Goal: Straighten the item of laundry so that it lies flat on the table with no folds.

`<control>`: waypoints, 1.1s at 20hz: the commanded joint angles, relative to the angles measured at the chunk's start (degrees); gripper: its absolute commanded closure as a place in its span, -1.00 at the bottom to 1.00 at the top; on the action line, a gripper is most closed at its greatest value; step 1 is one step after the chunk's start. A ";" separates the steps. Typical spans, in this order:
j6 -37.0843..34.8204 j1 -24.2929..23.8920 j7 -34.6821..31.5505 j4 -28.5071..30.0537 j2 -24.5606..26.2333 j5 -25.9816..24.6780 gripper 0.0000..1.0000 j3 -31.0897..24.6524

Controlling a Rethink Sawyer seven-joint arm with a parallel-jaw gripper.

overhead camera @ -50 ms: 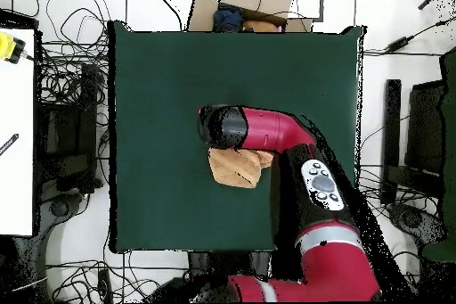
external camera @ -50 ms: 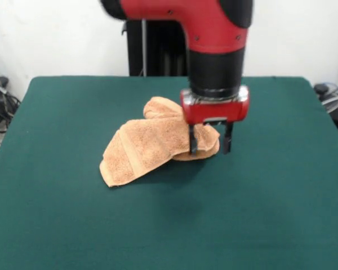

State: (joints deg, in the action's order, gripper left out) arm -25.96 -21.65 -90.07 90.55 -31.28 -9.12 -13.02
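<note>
The item of laundry (external camera @ -50 ms: 149,146), an orange-tan terry towel, lies folded and bunched near the middle of the dark green table (external camera @ -50 ms: 73,225). Its long folded end points toward the front left, and a lump sits at its back. My gripper (external camera @ -50 ms: 209,143) stands open over the towel's right end, with one finger (external camera @ -50 ms: 192,140) in front of the cloth and the other just past its right edge. From overhead, the arm's wrist covers part of the towel (overhead camera @ -50 ms: 235,168) on the table (overhead camera @ -50 ms: 160,86); the fingers are hidden there.
Cables and black equipment (overhead camera @ -50 ms: 67,131) lie on the floor around the table. A cardboard box (overhead camera @ -50 ms: 245,2) sits beyond one table edge. A white surface (overhead camera @ -50 ms: 16,131) stands off to the side.
</note>
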 commanded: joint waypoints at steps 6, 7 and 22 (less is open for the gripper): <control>-5.49 -14.55 16.32 -0.99 8.33 -11.66 -1.00 -11.86; -6.29 -15.70 16.51 0.19 7.32 -12.24 -1.00 -12.37; -3.60 -13.69 10.10 5.58 5.84 -20.50 -1.00 -11.92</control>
State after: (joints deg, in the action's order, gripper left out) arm -28.14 -39.03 -85.96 90.94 -26.63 -24.31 -20.68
